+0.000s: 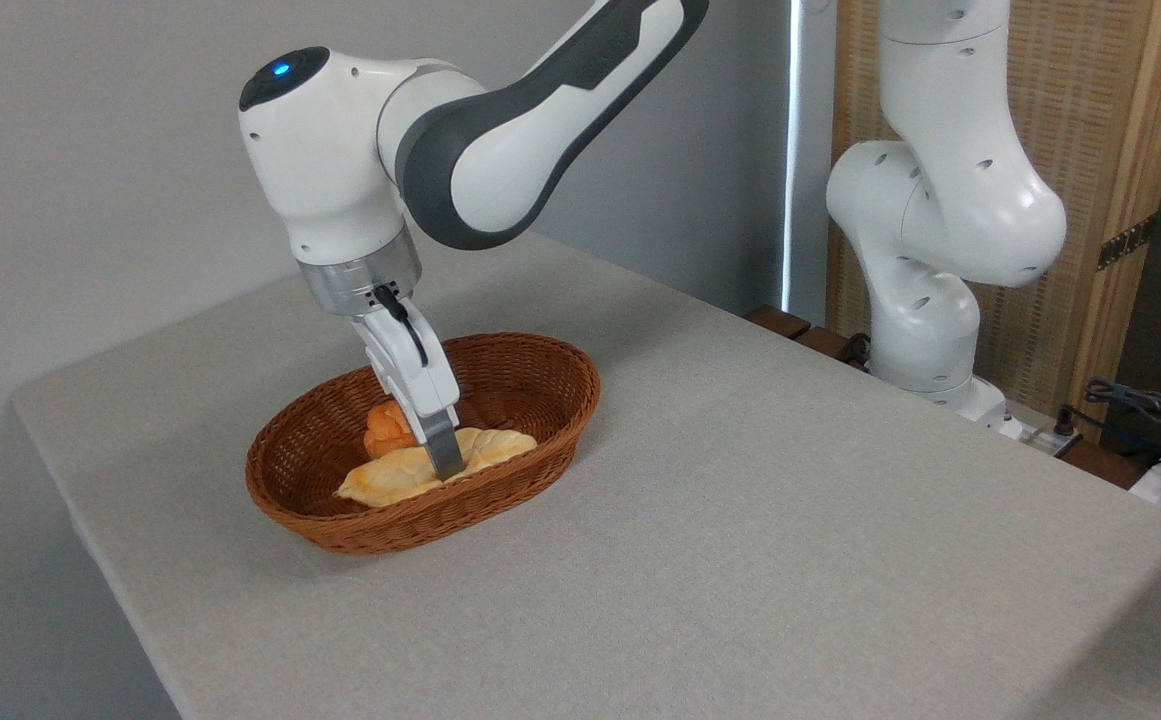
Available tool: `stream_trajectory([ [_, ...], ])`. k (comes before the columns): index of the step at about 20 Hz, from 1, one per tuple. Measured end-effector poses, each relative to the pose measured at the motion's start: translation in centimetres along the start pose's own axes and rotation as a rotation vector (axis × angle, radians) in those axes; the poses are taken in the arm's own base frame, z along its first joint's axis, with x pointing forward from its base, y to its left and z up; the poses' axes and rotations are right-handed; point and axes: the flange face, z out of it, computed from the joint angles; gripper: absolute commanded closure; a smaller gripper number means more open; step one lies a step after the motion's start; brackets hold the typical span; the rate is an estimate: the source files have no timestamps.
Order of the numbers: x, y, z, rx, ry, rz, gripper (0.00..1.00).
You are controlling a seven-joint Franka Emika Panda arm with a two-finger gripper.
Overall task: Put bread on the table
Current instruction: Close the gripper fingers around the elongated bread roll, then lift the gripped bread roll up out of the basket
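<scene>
Reaching down into the brown wicker basket [550, 420], the gripper [443, 462] meets the middle of the bread [390, 482], though whether its fingers are apart or clamped cannot be told from this angle. That loaf lies along the basket's 6 o'clock side, with a small orange bun [385, 428] just beside it toward 11 o'clock, all on the grey table [790, 520].

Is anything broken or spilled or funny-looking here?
Nothing stands out. The wicker basket sits flat on the table, with the bread and a small orange bun inside it. The gripper is down on the loaf. No crumbs or spills show.
</scene>
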Motion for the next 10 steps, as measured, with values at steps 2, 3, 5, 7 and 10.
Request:
stream_trajectory([
  [2,0.0,0.0,-0.1,0.001,0.001,0.000,0.86],
  [3,0.0,0.0,-0.2,0.003,0.003,-0.001,0.86],
  [5,-0.2,-0.1,-0.7,0.009,0.008,-0.003,0.86],
  [7,-0.4,-0.2,-1.2,0.016,0.015,-0.007,0.86],
  [10,-0.6,-0.2,-1.8,0.025,0.023,-0.010,0.86],
])
